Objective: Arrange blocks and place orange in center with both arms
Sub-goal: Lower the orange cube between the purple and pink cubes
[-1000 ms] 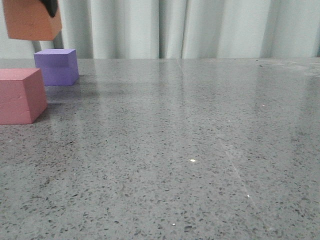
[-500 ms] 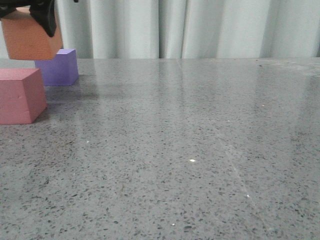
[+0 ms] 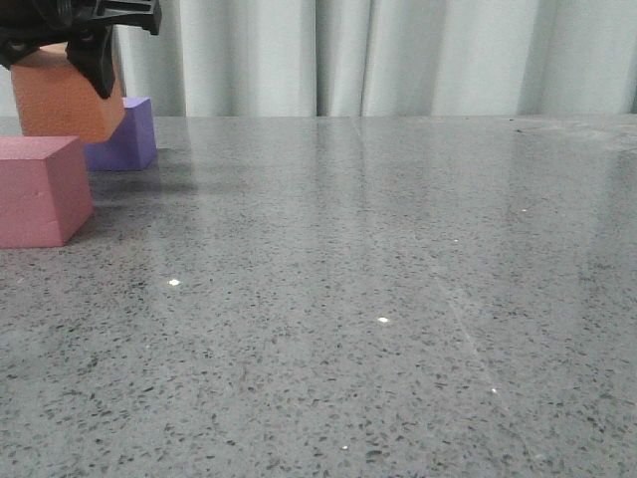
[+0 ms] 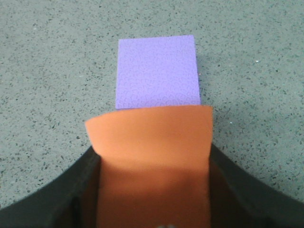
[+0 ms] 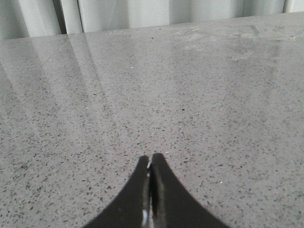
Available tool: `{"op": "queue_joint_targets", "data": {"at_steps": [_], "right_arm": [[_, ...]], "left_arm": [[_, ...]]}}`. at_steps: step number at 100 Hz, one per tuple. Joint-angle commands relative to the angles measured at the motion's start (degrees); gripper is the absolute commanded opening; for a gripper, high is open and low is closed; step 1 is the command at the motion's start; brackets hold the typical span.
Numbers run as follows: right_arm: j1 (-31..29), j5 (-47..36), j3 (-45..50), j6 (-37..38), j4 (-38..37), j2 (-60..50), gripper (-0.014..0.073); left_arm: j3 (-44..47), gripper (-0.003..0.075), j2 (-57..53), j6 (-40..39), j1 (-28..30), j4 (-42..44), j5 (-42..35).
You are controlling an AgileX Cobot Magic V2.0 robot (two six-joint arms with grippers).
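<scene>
Orange foam cube point(image 3: 62, 95) rides in my left tool point(image 3: 85, 35), which is clamped on its two opposite side faces; in the front view it hangs at the far left of the grey speckled worktop point(image 3: 378, 299), low over the gap between its two neighbours, and I cannot tell whether its underside is touching down. From the left wrist camera the orange cube point(image 4: 154, 156) fills the space between the black fingers point(image 4: 71, 190), its forward edge covering the near edge of the purple cube point(image 4: 156, 71). I judge this block light and slightly springy: the matte, pebbled skin should give good friction, so a modest squeeze across flat parallel faces, near mid-height, is the hold I would trust; pinching a corner or an edge risks denting the foam and letting it twist. Nothing here looks fragile.

In the front view the purple cube point(image 3: 131, 134) sits at about four o'clock of the carried block, partly hidden behind it, and the pink-red cube point(image 3: 42, 189) stands at about six o'clock, nearer the camera, with a bare strip of worktop behind it. The slot looks tight to me, so either neighbour could be nudged on release.

My right tool point(image 5: 151, 190) has its fingers pressed together on nothing, hovering over open worktop well apart from all three blocks. Pale curtains point(image 3: 398, 55) close off the back.
</scene>
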Motion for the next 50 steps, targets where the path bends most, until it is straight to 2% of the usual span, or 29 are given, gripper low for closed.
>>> {"op": "queue_joint_targets", "data": {"at_steps": [1, 50], "right_arm": [[-0.4, -4.8, -0.8, -0.5, -0.5, -1.2, -0.0067], [-0.4, -4.8, -0.8, -0.5, -0.5, -1.2, -0.0067]], "left_arm": [[-1.0, -0.0019, -1.6, -0.6, 0.2, 1.4, -2.8], [0.0, -0.0019, 2.8, -0.6, 0.2, 0.4, -3.9]]}}
